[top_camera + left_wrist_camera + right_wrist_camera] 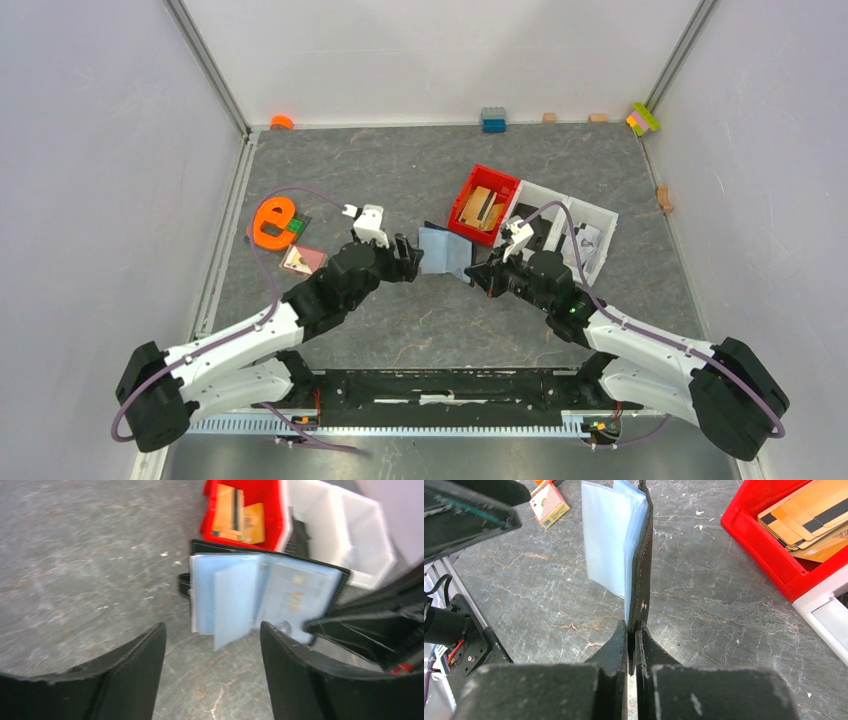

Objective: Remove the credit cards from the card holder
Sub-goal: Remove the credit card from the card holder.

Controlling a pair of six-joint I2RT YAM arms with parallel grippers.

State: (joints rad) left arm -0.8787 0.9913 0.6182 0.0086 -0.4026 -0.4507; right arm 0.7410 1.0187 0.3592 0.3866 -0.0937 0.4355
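My right gripper [632,630] is clenched on the card holder [642,555]. The two pads are pinched flat on the edge of its black cover at the lower middle of the right wrist view, and the pale blue sleeves [606,535] fan away from them toward the upper left. My left gripper [212,627] is released. Its jaws stand wide apart at the bottom of the left wrist view with nothing between them, and they face the open pages from just in front.

In the overhead view the holder sits at the centre of the frame, between my two wrists and just left of the red bin [470,190]. I cannot tell whether its lower edge touches the table.

One of the credit cards [300,592] shows through a clear sleeve at the right of the left wrist view. It is pale with faint yellowish markings.

The card should be stiff, thin and very light, while the sleeves look soft, floppy and slick. They will likely bend away under a push and drag along with the card. The whole holder weighs little, so my right grip must anchor it. I judge the best hold to be the card's exposed edge at the sleeve mouth, pinched flat on both faces and drawn straight along the pocket. I cannot see which side that mouth opens on.
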